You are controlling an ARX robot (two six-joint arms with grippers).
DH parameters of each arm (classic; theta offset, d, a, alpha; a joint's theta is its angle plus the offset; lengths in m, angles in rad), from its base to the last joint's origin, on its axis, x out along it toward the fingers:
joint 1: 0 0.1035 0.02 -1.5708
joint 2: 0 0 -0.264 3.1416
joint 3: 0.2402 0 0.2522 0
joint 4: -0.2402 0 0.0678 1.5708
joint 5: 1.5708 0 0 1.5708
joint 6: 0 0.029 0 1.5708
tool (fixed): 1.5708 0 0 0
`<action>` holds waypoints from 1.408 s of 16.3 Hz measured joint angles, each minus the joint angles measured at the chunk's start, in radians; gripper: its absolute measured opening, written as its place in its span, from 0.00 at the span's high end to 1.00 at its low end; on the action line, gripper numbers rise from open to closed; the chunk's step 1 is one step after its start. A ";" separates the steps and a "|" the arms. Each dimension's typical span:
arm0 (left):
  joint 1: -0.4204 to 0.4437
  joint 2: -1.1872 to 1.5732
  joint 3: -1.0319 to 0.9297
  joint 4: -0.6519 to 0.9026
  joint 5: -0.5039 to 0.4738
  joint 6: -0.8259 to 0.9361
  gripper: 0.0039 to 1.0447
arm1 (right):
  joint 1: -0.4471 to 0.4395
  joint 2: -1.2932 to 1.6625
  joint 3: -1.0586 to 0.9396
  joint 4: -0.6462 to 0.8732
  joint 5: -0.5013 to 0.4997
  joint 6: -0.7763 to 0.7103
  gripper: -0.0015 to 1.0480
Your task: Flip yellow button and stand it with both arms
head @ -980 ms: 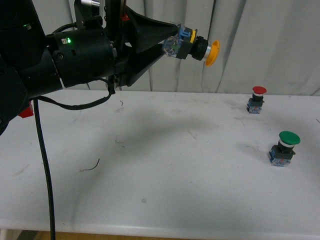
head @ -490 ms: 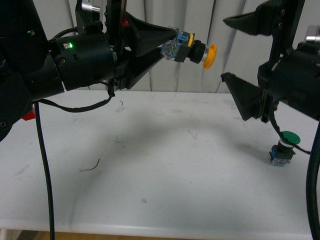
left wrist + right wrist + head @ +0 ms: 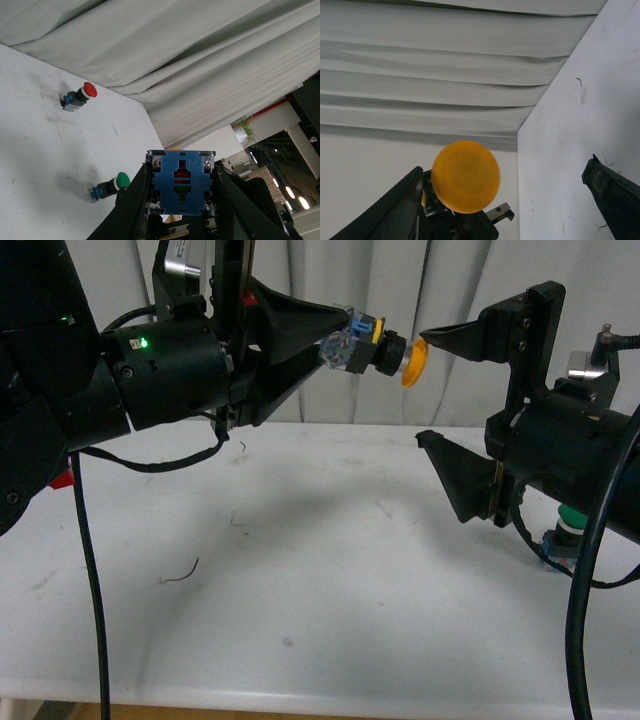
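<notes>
While the yellow button point(image 3: 378, 343) hangs in the air over the middle of the worktop point(image 3: 300, 580), it lies sideways: blue base point(image 3: 181, 182) pinched tight in the left hand point(image 3: 343, 336), yellow cap point(image 3: 465, 176) pointing right. The right hand point(image 3: 424, 386) is spread wide and holds nothing. Its upper finger point(image 3: 450, 338) has its tip just beside the cap, maybe touching, cannot tell. The lower finger is well below the button.

Likely step: mid-air handover so the button can be turned and stood.

Risks, as judged:
- The button is off-centre in the right hand's gap, close to the upper finger only. Closing like this could make that finger shove the cap and twist the base out of the left hand's pinch.
- The cap is round and looks smooth, so a grip on it alone may slip. The black collar or base looks safer.
- If the left hand lets go before the right grip is firm, the button drops to the worktop and may roll.
- The right arm sits low over the green button point(image 3: 572, 520) at near right and could knock it on the way down.
- The red button point(image 3: 82, 95) stands on the far side, well apart, so little risk there.
</notes>
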 joint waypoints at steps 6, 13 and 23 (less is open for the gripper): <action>0.008 0.000 0.001 0.014 0.001 -0.014 0.72 | 0.029 0.033 0.061 -0.004 -0.001 0.007 0.06; 0.018 0.003 0.001 0.015 0.003 -0.018 0.72 | 0.036 0.038 0.099 0.003 0.003 0.031 0.47; 0.023 0.011 0.005 0.024 0.005 -0.033 0.50 | 0.035 0.038 0.110 0.000 0.007 0.031 0.66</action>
